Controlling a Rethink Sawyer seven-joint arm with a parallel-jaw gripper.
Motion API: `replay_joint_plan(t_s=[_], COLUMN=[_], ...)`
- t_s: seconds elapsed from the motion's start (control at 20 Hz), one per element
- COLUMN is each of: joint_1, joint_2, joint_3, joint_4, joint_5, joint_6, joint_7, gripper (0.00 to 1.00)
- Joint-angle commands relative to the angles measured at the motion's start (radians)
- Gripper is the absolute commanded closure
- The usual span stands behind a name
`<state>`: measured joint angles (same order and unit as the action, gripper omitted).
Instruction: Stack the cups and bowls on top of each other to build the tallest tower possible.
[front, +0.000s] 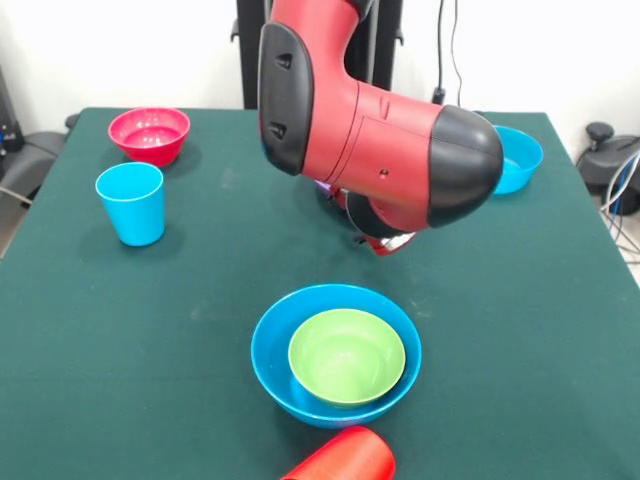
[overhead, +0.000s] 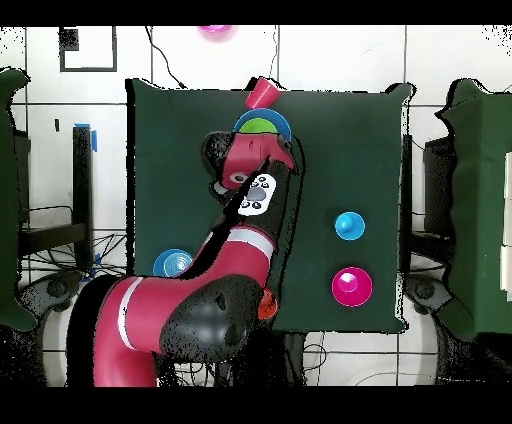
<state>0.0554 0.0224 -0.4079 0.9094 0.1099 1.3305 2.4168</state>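
A lime green bowl (front: 347, 355) sits nested in a blue bowl (front: 290, 385) at the table's near middle; the pair also shows in the overhead view (overhead: 262, 125). A red cup (front: 343, 458) lies on its side just in front of them (overhead: 262, 93). A light blue cup (front: 131, 202) stands upright at the left (overhead: 349, 226). A pink bowl (front: 150, 133) sits behind it (overhead: 352, 287). A second blue bowl (front: 520, 158) sits at the far right (overhead: 172, 263). My gripper is hidden under the arm's thick last links (front: 380, 150), behind the nested bowls. No taller tower shows, but a sliver of a purple bowl and an orange cup do.
The arm reaches low over the table's middle (overhead: 250, 190). A pink object (overhead: 215, 30) lies on the floor beyond the table's edge. Cables and equipment (front: 612, 160) sit off the table's right side.
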Motion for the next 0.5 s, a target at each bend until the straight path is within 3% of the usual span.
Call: replay_joint_plan(t_s=[0.05,0.2,0.5], joint_1=[0.004,-0.008,-0.022], joint_2=[-0.062,-0.098,-0.118], joint_3=[0.106,0.13,0.138], joint_4=[0.045,0.064,0.074], joint_5=[0.009,0.017,0.014], joint_6=[0.111,0.14,0.154], joint_7=[0.015,-0.034,-0.039], gripper=[0.0,0.0,0.0])
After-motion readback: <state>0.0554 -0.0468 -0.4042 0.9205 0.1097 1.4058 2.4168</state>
